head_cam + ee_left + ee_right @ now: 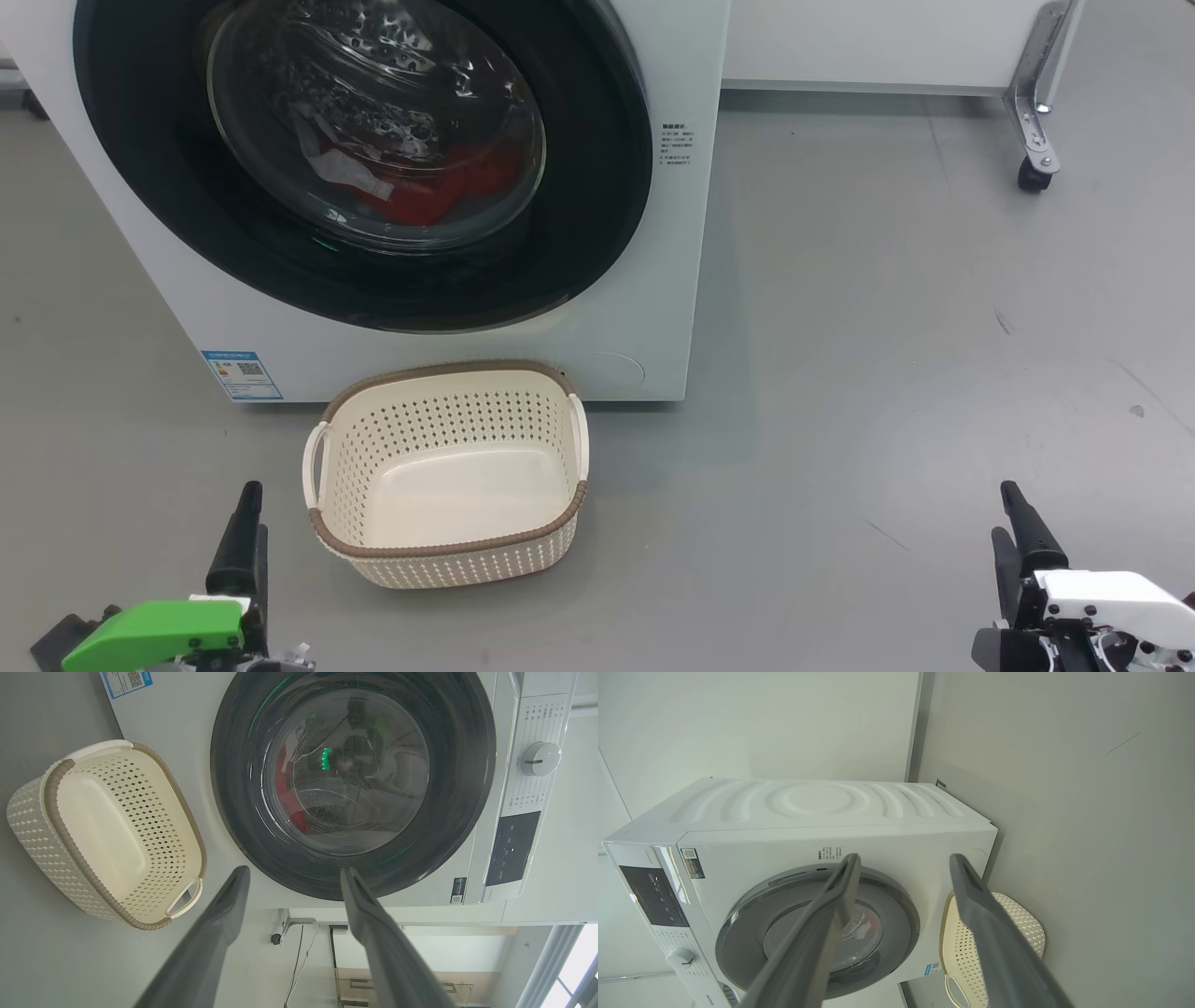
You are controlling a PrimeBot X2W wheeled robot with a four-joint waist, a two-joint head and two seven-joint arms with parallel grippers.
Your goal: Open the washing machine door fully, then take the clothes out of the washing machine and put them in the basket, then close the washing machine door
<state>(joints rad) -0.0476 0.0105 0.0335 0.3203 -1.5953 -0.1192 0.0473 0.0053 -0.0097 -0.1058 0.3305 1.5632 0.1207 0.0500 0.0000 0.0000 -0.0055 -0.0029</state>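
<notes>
Left claw (294,872): fingers spread wide, holding nothing, touching nothing. Right claw (906,858): likewise spread wide, nothing held. Basket (448,553) on floor just ahead of left claw, slightly to its right, well left of right claw. Washing machine (667,308) directly behind basket. Door (597,187) shut, beyond both claws. Red clothes (439,191) behind glass, inside drum. Left wrist view adds dial (540,759) and dark control panel (511,847). Right wrist view adds ribbed side panel (817,802). Head view adds caster (1033,173) far ahead of right claw.

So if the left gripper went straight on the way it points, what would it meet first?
Probably the washing machine door, near its black rim; nothing stands between it and the left gripper, though depth is unclear.
</notes>
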